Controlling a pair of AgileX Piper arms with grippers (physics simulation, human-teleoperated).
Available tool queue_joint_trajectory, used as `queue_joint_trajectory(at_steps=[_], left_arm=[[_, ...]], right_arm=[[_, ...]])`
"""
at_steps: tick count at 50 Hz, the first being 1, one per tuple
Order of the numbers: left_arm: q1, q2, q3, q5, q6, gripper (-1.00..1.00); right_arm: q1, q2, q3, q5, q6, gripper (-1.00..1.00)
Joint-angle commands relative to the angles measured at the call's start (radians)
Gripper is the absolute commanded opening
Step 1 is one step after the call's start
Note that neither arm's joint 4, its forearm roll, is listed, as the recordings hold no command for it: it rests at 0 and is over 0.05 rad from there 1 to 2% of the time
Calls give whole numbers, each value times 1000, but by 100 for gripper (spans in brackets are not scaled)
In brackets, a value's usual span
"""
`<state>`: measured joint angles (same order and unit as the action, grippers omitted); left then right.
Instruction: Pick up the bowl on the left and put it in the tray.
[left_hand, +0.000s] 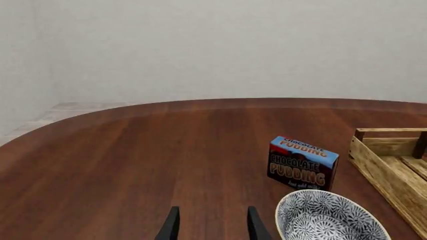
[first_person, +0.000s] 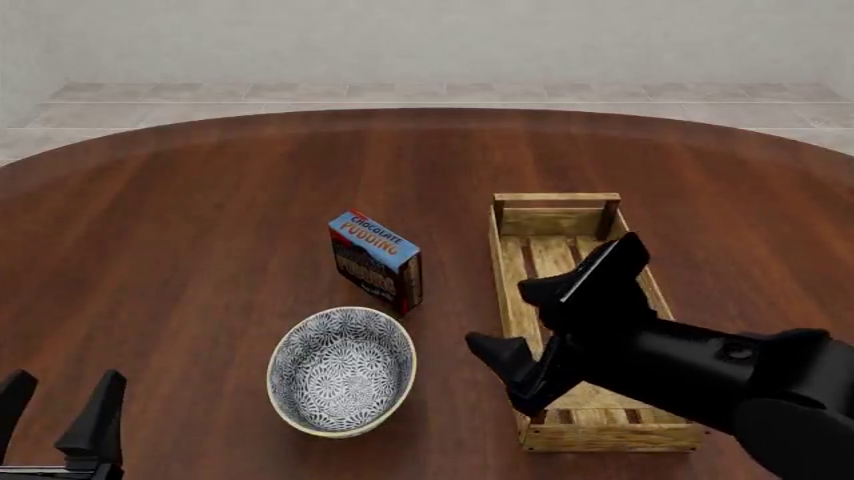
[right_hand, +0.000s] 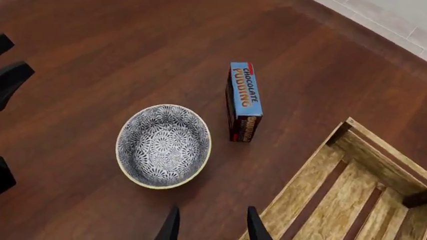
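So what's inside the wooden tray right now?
The visible slats of the tray are bare. The right arm hangs over its middle and near end, hiding that floor. The bowl sits outside on the table.

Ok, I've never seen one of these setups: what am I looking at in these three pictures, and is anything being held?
These are simulator renders of two robot arms at a round wooden table. One picture comes from a fixed camera behind the arms; the other two come from cameras mounted just behind each arm's jaws. On the table sit a patterned bowl, a blue chocolate pudding box standing beyond it, and a slatted wooden tray to the right. The right gripper hangs over the tray's left side, jaws open. The left gripper waits at the near left, also open. Nothing is held.
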<state>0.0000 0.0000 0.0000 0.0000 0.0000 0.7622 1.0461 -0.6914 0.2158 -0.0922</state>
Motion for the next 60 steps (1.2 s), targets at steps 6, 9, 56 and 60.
queue_joint_trajectory(at_steps=[6, 9, 56, 60], left_arm=[[0, 0, 0, 0, 0, 100], [0, 0, 0, 0, 0, 100], [0, 0, 0, 0, 0, 100], [0, 0, 0, 0, 0, 100]], right_arm=[[2, 73, -43, 29, -46, 100], [1, 78, -53, 37, -48, 100], [48, 200, -193, 93, -112, 100], [58, 210, -196, 95, -113, 100]])
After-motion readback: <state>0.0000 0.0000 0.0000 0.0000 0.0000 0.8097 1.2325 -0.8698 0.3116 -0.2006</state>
